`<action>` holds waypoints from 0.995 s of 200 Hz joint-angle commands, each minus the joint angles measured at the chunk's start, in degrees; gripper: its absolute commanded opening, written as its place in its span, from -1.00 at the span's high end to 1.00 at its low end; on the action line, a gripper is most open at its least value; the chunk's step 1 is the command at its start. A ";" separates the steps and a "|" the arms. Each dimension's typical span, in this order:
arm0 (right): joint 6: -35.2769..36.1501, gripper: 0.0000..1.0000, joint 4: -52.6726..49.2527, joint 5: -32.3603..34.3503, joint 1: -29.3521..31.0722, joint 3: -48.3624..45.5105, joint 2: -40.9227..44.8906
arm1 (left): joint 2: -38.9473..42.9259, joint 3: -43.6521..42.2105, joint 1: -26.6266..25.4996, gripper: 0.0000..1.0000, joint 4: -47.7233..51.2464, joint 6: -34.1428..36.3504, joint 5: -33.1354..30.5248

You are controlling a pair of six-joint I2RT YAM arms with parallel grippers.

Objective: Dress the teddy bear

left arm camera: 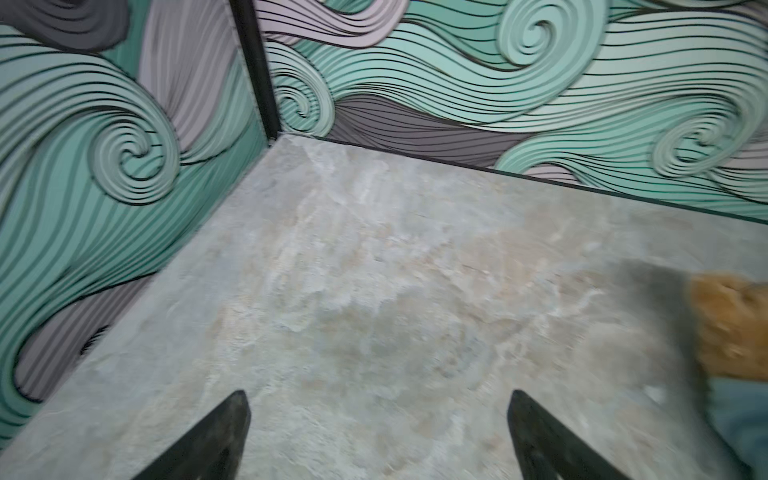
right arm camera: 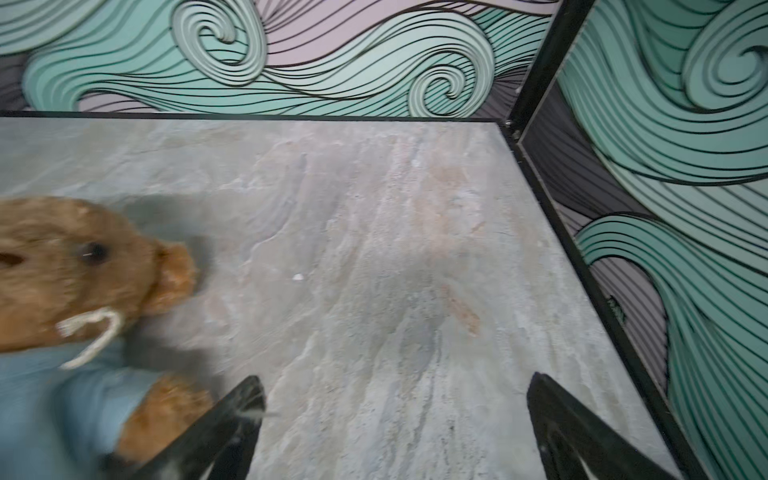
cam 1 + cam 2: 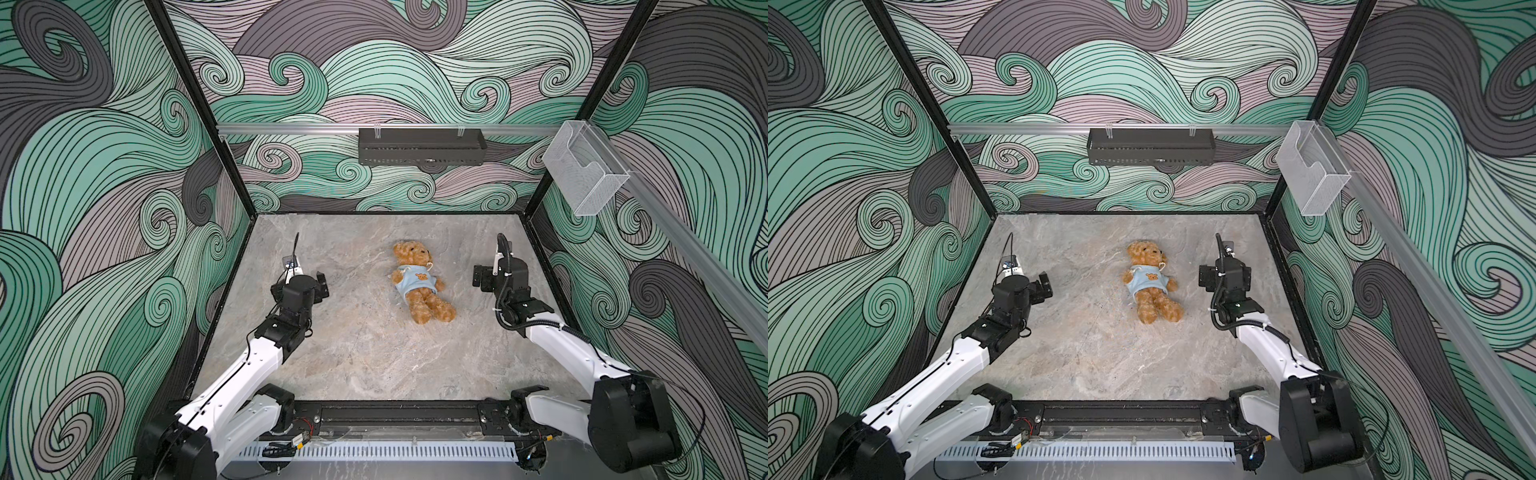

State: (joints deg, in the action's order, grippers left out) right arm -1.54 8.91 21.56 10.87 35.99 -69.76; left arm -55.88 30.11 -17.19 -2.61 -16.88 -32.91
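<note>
The teddy bear lies face up in the middle of the grey stone table, head toward the back wall. It wears a light blue shirt with a small bear-face patch. My left gripper hovers open to the bear's left, well apart from it, with only bare table between its fingers. My right gripper hangs open to the bear's right, with nothing between its fingers. In the right wrist view one finger is close beside the bear's sleeved arm.
A black wire shelf hangs on the back wall. A white wire mesh holder sits on the right wall rail. Patterned walls close the table on three sides, and the arm bases and a black rail run along the front edge.
</note>
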 commanded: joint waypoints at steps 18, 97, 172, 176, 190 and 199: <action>2.80 -0.98 13.33 4.42 -2.70 -3.73 -5.95 | -8.60 -0.17 6.39 -0.97 -11.44 9.68 -1.98; 5.44 -0.98 35.98 -3.28 -3.27 -13.13 -12.12 | -21.93 -4.95 17.03 -0.97 -31.17 14.00 19.04; 4.09 -0.98 38.95 -10.59 -6.34 -13.47 -16.05 | -31.96 -3.18 19.65 -0.97 -36.59 15.06 26.87; 3.78 -0.98 39.27 -11.16 -6.81 -13.49 -16.57 | -31.65 -2.87 19.65 -0.97 -35.39 14.78 26.84; 3.90 -0.98 46.40 -11.67 -7.25 -14.84 -19.97 | -31.83 -2.86 19.68 -0.97 -35.77 14.87 26.83; 3.52 -0.98 40.82 -11.84 -7.27 -13.87 -18.10 | -31.39 -2.55 19.73 -0.97 -34.56 14.64 26.92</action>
State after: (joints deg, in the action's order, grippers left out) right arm 2.55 49.12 12.58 4.29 22.46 -87.31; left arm -87.88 25.71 2.15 -37.17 -2.94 -7.64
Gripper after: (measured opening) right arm 0.990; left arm 0.986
